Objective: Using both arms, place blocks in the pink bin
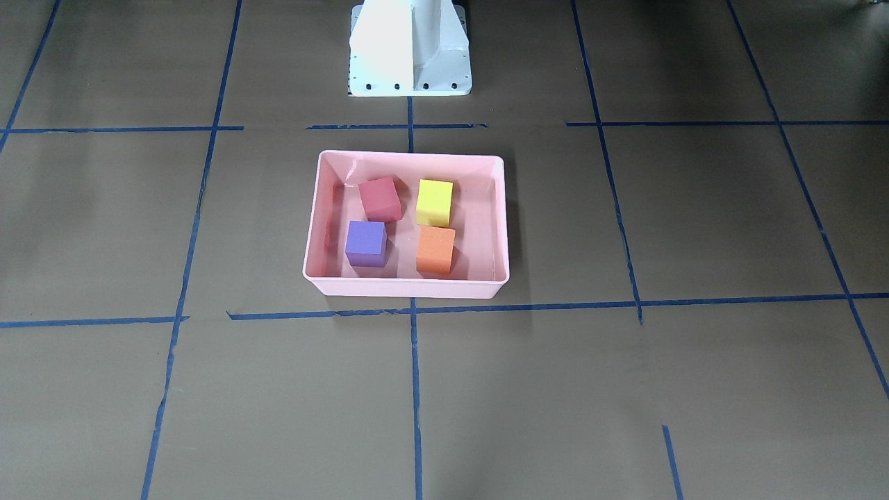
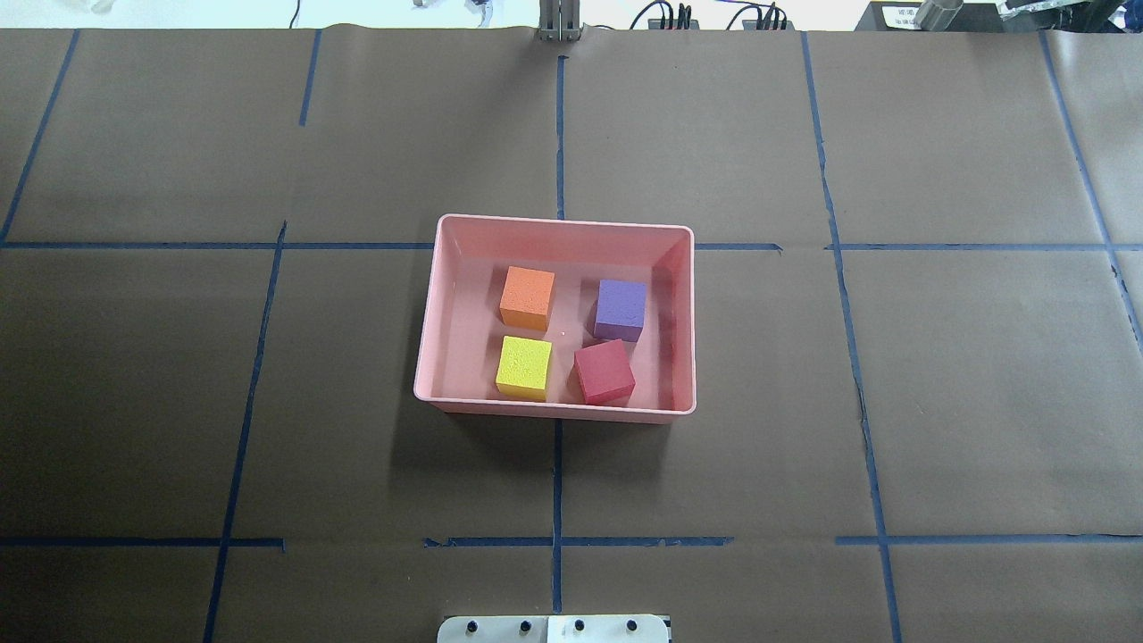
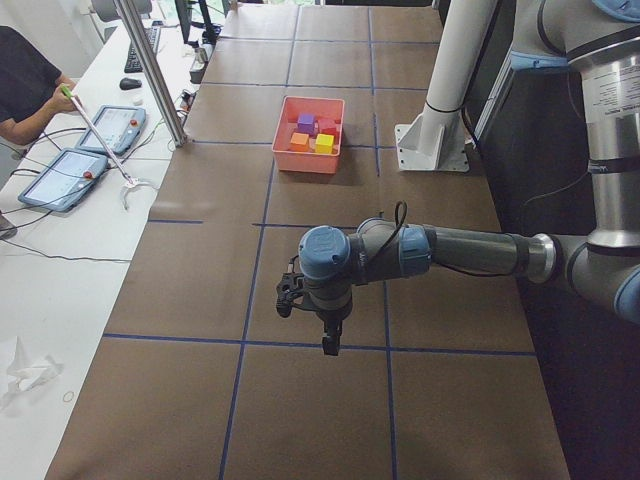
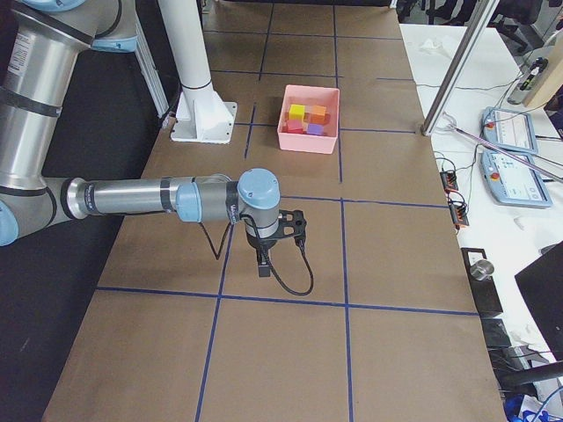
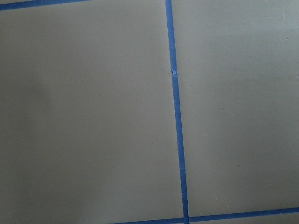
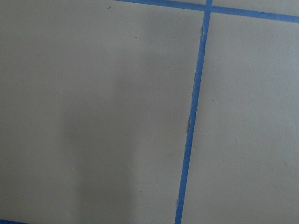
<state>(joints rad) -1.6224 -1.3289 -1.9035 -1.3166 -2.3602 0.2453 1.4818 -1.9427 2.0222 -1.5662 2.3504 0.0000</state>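
The pink bin (image 1: 406,285) (image 2: 554,223) sits at the table's middle. All four blocks lie inside it, apart from each other: red-pink (image 1: 380,199) (image 2: 604,371), purple (image 1: 366,243) (image 2: 620,309), yellow-green (image 1: 435,202) (image 2: 524,367) and orange (image 1: 435,250) (image 2: 527,297). Neither arm shows in the overhead or front views. My left gripper (image 3: 328,345) hangs over bare table far from the bin (image 3: 310,158). My right gripper (image 4: 261,264) hangs likewise, far from the bin (image 4: 308,141). I cannot tell whether either is open or shut. Both wrist views show only brown paper and blue tape.
The white pedestal base (image 1: 410,48) (image 2: 554,630) stands on the robot's side of the bin. Blue tape lines grid the brown table. A metal pole (image 3: 150,70), tablets (image 3: 75,170) and an operator (image 3: 20,80) are at the far side bench.
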